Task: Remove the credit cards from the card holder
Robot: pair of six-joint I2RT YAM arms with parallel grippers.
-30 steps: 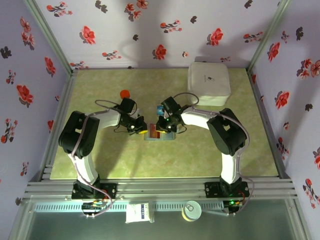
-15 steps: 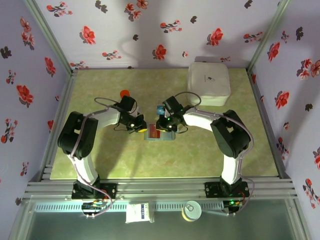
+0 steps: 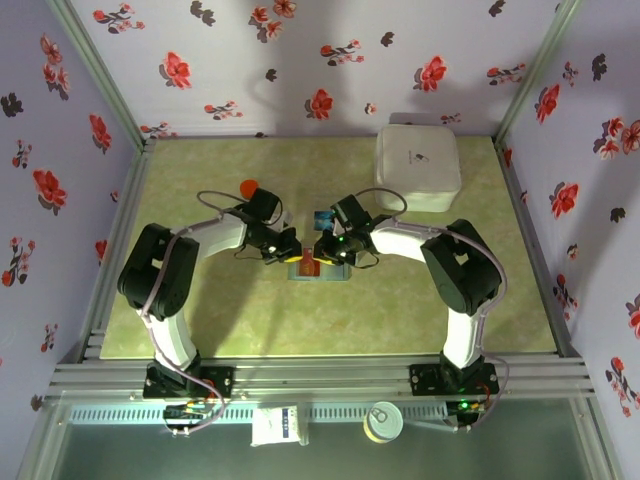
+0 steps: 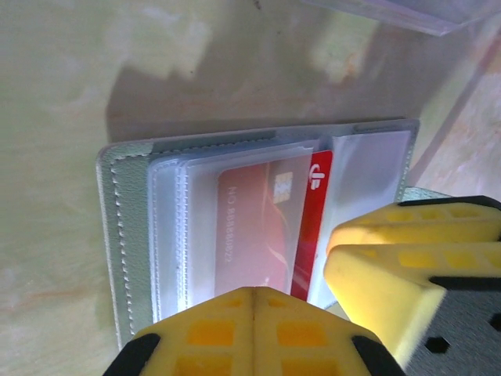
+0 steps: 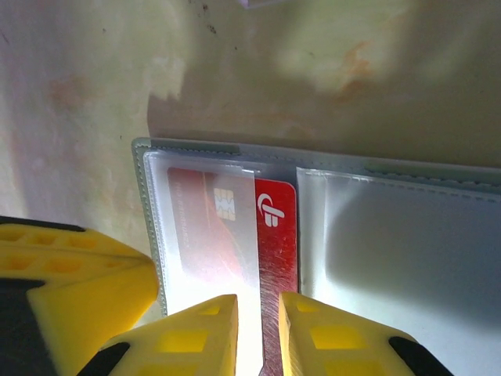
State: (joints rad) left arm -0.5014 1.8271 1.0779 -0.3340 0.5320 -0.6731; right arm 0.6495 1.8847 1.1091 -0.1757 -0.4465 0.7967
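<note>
The card holder (image 3: 327,271) lies open and flat on the green mat, between the two wrists. Its clear sleeves show in the left wrist view (image 4: 129,235) and the right wrist view (image 5: 391,258). A red credit card (image 5: 278,235) sits in one sleeve, with a bare strip (image 4: 317,211) sticking out toward the centre fold. My right gripper (image 5: 268,301) stands narrowly open, its fingertips straddling that strip from above. My left gripper (image 4: 254,291) is shut, its tip over the holder's outer panel beside the right fingers (image 4: 407,258). A small blue piece (image 3: 322,217) lies just behind the holder.
A large white square box (image 3: 417,166) stands at the back right. A small red-orange object (image 3: 249,187) lies behind the left arm. A clear plastic piece (image 4: 391,12) rests just beyond the holder. Floral walls enclose the mat on three sides.
My left gripper has moved right, onto the holder's left panel. My right gripper has stayed where it was. The holder has stayed in place.
</note>
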